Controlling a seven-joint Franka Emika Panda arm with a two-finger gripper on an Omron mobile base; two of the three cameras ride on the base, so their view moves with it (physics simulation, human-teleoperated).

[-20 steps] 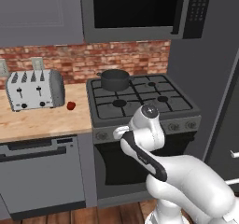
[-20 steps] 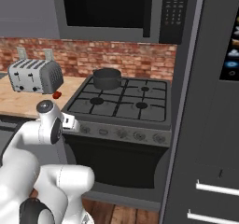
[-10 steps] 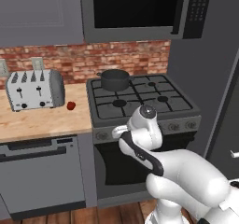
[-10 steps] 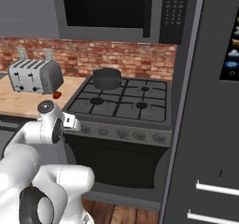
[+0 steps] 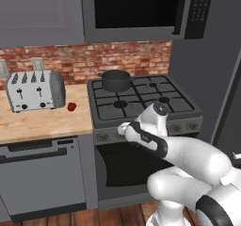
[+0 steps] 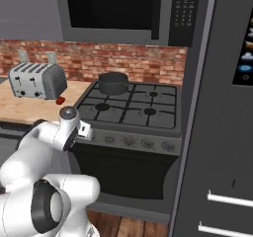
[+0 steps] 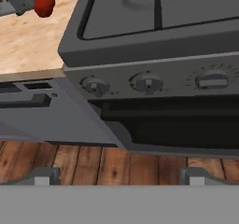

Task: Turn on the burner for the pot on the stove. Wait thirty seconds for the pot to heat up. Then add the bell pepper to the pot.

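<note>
Sitting on stove [image 5: 141, 102]: pot [image 5: 116, 80]

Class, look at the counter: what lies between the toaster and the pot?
In the left base view, the bell pepper lies on the counter between the toaster and the pot.

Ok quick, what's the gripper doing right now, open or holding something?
Gripper: open, holding nothing, facing the stove front knobs.

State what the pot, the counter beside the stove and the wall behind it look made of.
Dark grey cylindrical pot: apparently metal, dull sheen, smooth walls. Light tan counter: looks like wood, matte, faint grain. Red-brown back wall: seemingly brick, rough courses with pale mortar lines.
</note>
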